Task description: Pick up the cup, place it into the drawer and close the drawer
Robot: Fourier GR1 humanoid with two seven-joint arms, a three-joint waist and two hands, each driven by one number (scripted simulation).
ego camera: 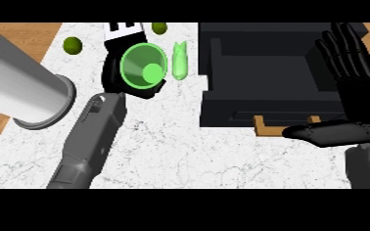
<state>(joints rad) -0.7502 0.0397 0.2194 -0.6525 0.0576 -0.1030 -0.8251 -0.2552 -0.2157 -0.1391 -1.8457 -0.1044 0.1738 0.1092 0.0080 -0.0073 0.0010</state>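
Green cup (143, 67), mouth upward and long axis near vertical, grasped by left hand (113, 74) left of black drawer (231, 111); right hand (350, 78) released, fingers straight.

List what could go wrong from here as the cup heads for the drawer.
1. A pale green object lies on the counter between the green cup and the open drawer; a low pass could knock it.
2. The drawer's left wall stands in the cup's path and might catch it.
3. The left hand has its fingers curled round the cup and hides part of it, so a slip cannot be ruled out.
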